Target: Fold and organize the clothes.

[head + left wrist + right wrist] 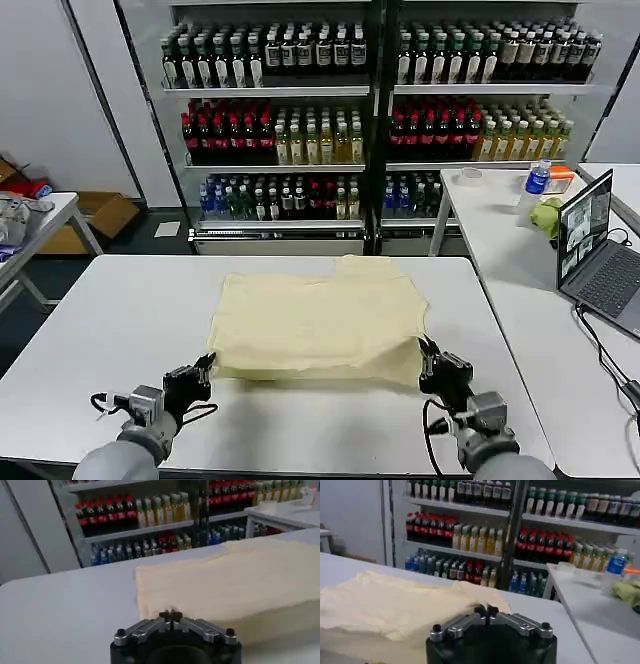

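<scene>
The clothes (pixel 320 315) are one pale yellow garment in the middle of the white table (pixel 100 330), its near edge lifted off it. My left gripper (pixel 207 362) sits at the garment's near left corner, jaws shut on the fabric edge. In the left wrist view the gripper (pixel 171 614) holds the clothes (pixel 240 580) up by that corner. My right gripper (pixel 428 350) is at the near right corner, shut on the cloth. The right wrist view has the clothes (pixel 390 605) bunching up at the closed gripper (pixel 486 611).
Shelves of bottles (pixel 370 110) stand behind the table. A second table to the right carries an open laptop (pixel 600 250), a water bottle (pixel 537 178) and a green object. A small table (pixel 20 225) and cardboard box (pixel 105 213) stand at left.
</scene>
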`<action>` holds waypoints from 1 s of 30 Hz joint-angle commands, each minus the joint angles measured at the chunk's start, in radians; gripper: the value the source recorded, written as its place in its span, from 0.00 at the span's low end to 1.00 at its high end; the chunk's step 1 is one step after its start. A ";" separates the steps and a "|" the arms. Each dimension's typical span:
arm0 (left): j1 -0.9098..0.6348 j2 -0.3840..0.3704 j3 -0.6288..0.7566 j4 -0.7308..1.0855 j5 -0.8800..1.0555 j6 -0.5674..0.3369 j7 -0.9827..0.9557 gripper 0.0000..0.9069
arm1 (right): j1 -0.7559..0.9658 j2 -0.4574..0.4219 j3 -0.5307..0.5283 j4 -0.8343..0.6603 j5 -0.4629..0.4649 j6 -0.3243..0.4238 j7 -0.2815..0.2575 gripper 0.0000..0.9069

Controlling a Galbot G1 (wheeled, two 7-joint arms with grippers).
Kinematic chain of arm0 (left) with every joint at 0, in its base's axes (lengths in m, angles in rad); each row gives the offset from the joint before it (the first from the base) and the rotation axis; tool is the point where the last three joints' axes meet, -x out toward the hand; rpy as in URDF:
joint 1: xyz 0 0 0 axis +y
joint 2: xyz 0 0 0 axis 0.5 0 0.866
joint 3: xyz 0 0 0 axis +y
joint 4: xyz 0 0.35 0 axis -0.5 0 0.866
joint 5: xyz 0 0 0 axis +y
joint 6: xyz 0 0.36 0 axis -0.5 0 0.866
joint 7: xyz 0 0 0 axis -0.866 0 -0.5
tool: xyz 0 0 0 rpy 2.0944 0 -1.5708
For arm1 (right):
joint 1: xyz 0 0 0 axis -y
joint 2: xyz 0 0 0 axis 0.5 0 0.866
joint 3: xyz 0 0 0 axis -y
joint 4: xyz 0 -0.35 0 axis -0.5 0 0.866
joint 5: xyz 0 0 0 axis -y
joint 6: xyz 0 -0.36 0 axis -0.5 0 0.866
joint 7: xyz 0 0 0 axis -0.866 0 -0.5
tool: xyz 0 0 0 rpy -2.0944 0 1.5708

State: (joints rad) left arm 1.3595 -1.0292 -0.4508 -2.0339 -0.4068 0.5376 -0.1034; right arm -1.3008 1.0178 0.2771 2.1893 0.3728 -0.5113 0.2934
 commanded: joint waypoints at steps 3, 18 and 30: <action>-0.178 0.013 0.074 0.142 0.000 -0.001 0.000 0.01 | 0.127 -0.013 -0.042 -0.100 0.011 -0.005 -0.003 0.00; -0.255 -0.022 0.152 0.273 0.070 0.003 -0.005 1.00 | 0.165 0.053 -0.112 -0.206 -0.075 -0.014 -0.013 1.00; -0.102 -0.041 0.061 0.135 0.064 -0.002 -0.022 1.00 | 0.032 0.065 -0.026 -0.135 -0.085 0.047 -0.022 1.00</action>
State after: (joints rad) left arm 1.2061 -1.0718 -0.3693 -1.8650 -0.3520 0.5357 -0.1244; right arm -1.2566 1.0876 0.2497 2.0595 0.3071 -0.4868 0.2809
